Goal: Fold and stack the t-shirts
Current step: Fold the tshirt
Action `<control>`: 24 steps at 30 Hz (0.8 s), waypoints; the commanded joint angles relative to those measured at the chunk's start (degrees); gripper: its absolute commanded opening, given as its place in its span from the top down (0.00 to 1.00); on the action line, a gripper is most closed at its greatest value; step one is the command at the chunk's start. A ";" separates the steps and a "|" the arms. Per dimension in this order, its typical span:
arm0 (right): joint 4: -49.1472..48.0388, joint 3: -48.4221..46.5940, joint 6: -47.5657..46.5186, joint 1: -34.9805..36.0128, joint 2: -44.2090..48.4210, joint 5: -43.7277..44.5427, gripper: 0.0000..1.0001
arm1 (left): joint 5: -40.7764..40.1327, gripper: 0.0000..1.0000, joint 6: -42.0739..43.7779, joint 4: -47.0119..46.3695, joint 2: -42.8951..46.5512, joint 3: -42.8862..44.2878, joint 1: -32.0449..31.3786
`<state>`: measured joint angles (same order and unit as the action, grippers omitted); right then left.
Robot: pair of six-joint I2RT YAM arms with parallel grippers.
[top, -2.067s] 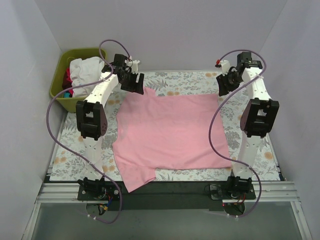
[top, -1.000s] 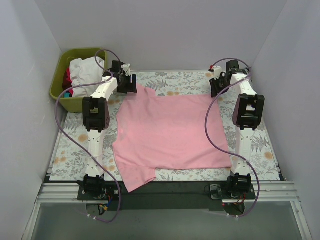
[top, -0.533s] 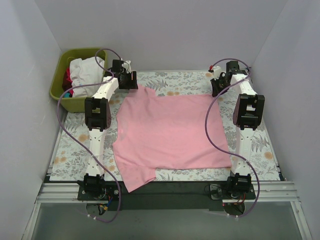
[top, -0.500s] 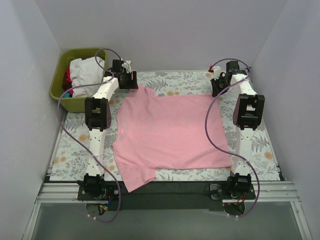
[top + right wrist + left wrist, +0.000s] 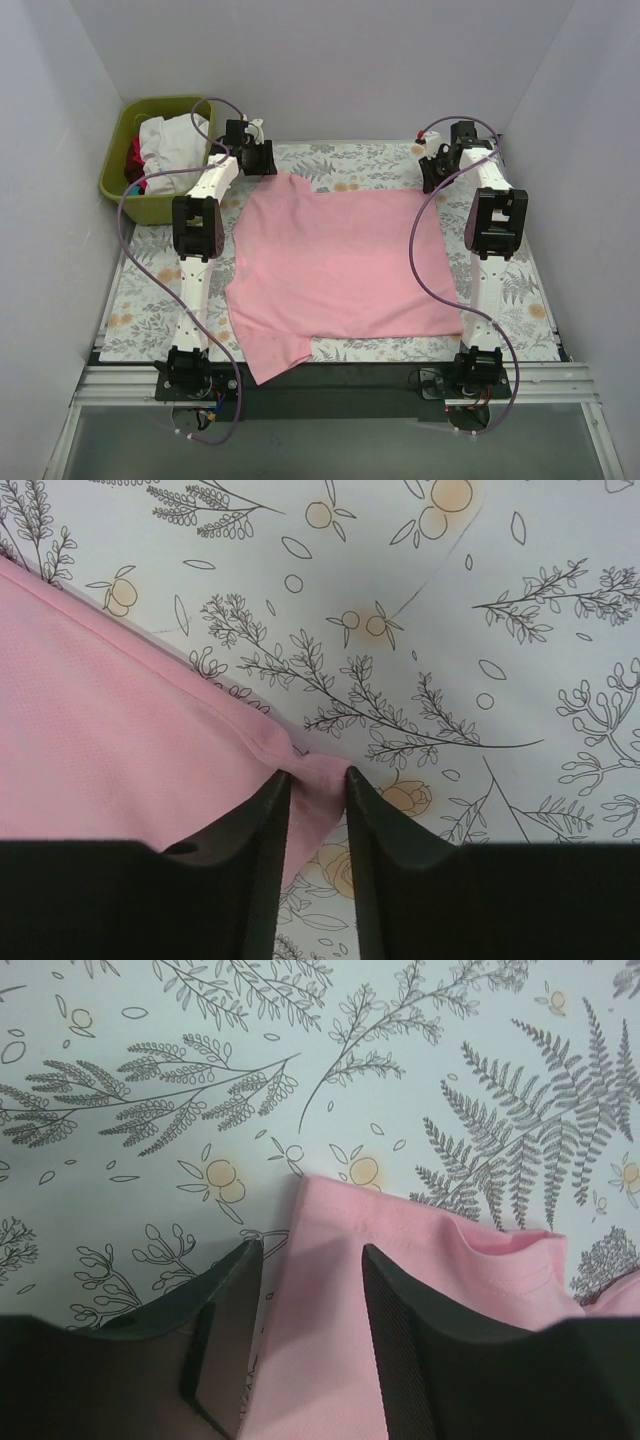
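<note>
A pink t-shirt [image 5: 335, 265] lies spread flat on the floral mat. My left gripper [image 5: 258, 162] is at the shirt's far left corner. In the left wrist view its jaws [image 5: 308, 1250] stand open, with the shirt's edge [image 5: 330, 1340] lying flat between them. My right gripper [image 5: 432, 178] is at the far right corner. In the right wrist view its jaws [image 5: 316, 775] are drawn close, with the shirt's corner [image 5: 315, 810] bunched and pinched between them.
A green basket [image 5: 115, 172] with white and red clothes [image 5: 170, 140] stands at the back left, just left of the left arm. The floral mat [image 5: 140, 290] covers the table. Grey walls close in on three sides.
Both grippers have stretched out and come down onto the shirt's two far corners. In the last half second the left gripper has crept slightly farther; the right has stayed put.
</note>
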<state>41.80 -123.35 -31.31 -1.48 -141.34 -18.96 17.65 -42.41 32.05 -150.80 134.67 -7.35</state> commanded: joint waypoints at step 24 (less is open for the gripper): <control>0.91 3.20 -2.97 0.07 7.92 -3.01 0.99 | 8.71 1.00 4.18 -4.45 16.06 -9.67 -0.47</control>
<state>42.28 -120.90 -33.10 -1.58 -138.89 -20.62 23.09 -39.83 30.13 -144.68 127.17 -7.66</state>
